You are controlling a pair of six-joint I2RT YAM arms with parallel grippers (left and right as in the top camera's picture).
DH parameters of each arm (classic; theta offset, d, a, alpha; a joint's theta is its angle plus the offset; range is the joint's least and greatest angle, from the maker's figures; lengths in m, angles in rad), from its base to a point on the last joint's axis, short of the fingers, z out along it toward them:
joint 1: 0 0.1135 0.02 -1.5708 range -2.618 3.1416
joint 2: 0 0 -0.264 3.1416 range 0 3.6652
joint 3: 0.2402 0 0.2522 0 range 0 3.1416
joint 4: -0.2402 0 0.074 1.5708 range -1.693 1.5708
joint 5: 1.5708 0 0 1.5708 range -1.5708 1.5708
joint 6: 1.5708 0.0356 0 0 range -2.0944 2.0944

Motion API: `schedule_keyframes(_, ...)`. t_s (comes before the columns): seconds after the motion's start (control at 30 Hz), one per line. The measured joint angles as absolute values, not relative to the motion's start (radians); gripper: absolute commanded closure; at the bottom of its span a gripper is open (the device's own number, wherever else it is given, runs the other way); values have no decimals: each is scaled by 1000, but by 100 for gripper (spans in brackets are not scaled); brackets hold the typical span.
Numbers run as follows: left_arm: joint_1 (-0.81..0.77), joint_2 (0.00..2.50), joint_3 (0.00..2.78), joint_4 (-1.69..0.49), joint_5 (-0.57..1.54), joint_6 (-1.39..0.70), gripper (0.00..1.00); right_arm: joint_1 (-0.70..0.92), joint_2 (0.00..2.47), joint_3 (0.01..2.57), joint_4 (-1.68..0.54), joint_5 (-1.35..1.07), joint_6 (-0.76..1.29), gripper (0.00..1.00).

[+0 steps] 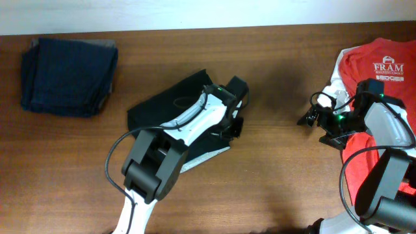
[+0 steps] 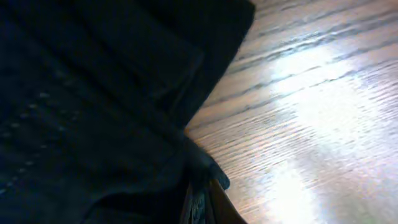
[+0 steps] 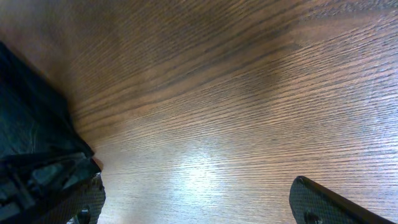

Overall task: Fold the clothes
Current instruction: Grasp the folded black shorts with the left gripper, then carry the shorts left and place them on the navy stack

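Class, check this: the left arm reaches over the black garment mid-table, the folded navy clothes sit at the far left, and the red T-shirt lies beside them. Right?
One slip. The overhead view shows the red T-shirt at the far right of the table, well apart from the folded navy clothes. The left arm does reach over the black garment.
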State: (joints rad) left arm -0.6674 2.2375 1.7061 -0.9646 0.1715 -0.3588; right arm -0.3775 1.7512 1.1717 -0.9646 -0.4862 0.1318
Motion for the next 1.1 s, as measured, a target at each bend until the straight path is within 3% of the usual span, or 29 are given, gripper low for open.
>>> schedule_keyframes(0.07,-667,2238,1709,-1008,144,-358,99,-377,1751,1172,-965,-486,132,2)
schedule_keyframes(0.27,-667,2263,1713,-1290,15,-271,100,-377,1751,1172,-965,-486,132,2)
schedule_keyframes(0.47,-659,2252,1729,-1329,-63,-246,99,-377,1751,1172,-965,-486,132,2)
schedule_keyframes(0.57,-648,2130,1784,-1320,-79,-245,98,-377,1751,1172,-965,-486,132,2)
schedule_keyframes(0.67,-575,1906,1850,-1317,-104,-252,85,-377,1751,1172,-965,-486,132,2)
schedule_keyframes(0.7,-519,1839,1863,-1343,-126,-262,58,-377,1751,1172,-965,-486,131,2)
schedule_keyframes(0.73,-457,1795,1869,-1380,-142,-276,23,-377,1751,1172,-965,-486,132,2)
schedule_keyframes(0.77,-401,1774,1871,-1412,-152,-279,1,-377,1751,1172,-965,-486,131,2)
schedule_keyframes(0.9,-146,1796,1822,-1526,-126,-308,1,-377,1751,1172,-965,-486,132,2)
schedule_keyframes(1.1,-67,1818,1528,-1391,-52,-323,1,-377,1751,1172,-965,-486,132,2)
